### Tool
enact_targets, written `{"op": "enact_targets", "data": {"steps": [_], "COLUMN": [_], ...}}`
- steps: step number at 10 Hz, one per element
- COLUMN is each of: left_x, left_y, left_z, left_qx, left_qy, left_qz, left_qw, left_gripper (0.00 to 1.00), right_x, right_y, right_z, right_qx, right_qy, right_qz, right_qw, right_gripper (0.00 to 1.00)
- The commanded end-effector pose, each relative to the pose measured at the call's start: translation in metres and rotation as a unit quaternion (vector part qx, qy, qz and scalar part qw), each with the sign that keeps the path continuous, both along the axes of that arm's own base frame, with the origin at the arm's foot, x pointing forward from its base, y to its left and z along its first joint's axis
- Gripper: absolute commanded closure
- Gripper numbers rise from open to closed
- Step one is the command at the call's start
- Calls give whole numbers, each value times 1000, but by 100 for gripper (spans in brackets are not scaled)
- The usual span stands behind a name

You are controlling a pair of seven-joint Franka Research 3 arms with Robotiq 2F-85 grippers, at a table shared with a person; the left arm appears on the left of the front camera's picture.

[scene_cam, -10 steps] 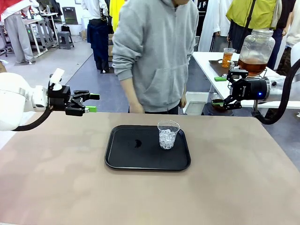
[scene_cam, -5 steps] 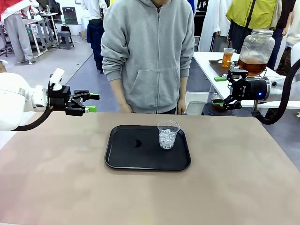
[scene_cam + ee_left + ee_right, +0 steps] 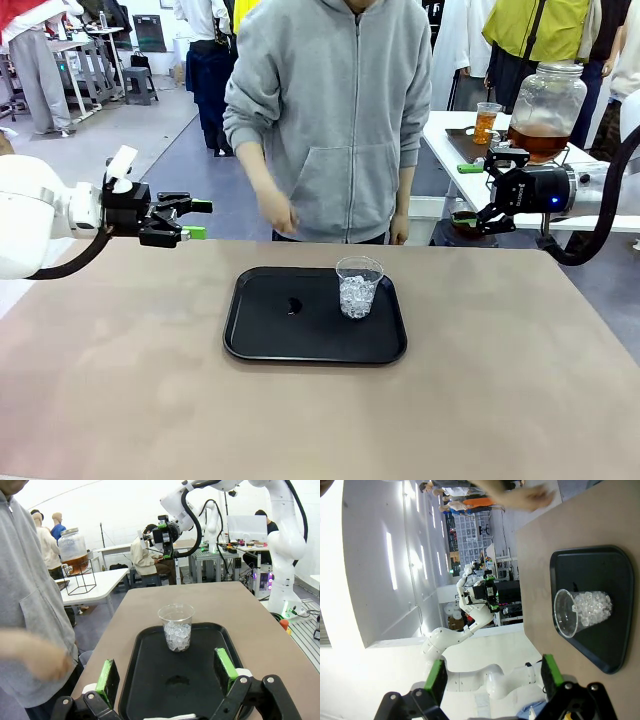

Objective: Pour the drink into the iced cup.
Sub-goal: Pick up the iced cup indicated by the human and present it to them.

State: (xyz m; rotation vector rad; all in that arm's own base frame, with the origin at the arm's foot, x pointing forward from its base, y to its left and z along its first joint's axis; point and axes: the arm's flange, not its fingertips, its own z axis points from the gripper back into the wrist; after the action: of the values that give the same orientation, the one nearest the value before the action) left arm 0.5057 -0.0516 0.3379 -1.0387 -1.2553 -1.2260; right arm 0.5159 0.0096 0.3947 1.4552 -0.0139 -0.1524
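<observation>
Pincers on both arms stand spread as wide as they go, with nothing between the green pads. The left gripper (image 3: pixel 200 219) hangs above the far left edge of the tan tabletop (image 3: pixel 120 390), fingers pointing toward the middle, touching nothing. The right gripper (image 3: pixel 468 195) hangs off the far right corner, in front of a white side table (image 3: pixel 445 130), and is likewise free.

The drink (image 3: pixel 538 141) is translucent amber-brown liquid filling the lower part of a big round glass dispenser jar (image 3: pixel 546 100) with a metal lid, on that side table behind the right gripper. A small clear cup of amber liquid (image 3: pixel 486 122) stands just beside it.

A clear plastic cup of ice cubes (image 3: pixel 359 287) stands upright on a black rounded rectangular tray (image 3: pixel 270 335) at the table's centre, in the tray's far right part, near its right rim. The ice fills roughly its lower half.

A person in a grey hooded sweatshirt (image 3: pixel 330 120) stands at the far edge. One hand (image 3: pixel 275 212) is blurred above the table's edge, and the other hangs at the side.

Bare tabletop surrounds the tray on every side, and the tray's left half is bare apart from a small dark mark (image 3: pixel 292 306). In the left wrist view the cup (image 3: pixel 176 627) sits straight ahead between the fingers (image 3: pixel 107 676).
</observation>
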Motion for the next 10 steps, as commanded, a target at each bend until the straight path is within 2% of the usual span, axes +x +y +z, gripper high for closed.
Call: {"op": "enact_targets", "data": {"steps": [1, 10], "left_x": [0, 0], "left_y": [0, 0], "left_z": [1, 1], "left_qx": [5, 5], "left_qy": [-1, -1], "left_qz": [-1, -1], "left_qw": [1000, 1000], "left_gripper": [0, 0], "right_x": [0, 0], "right_y": [0, 0], "right_z": [1, 1], "right_qx": [0, 0], "right_qy": [-2, -2], "right_qz": [0, 0], "right_qw": [1000, 1000], "right_gripper": [0, 0]}}
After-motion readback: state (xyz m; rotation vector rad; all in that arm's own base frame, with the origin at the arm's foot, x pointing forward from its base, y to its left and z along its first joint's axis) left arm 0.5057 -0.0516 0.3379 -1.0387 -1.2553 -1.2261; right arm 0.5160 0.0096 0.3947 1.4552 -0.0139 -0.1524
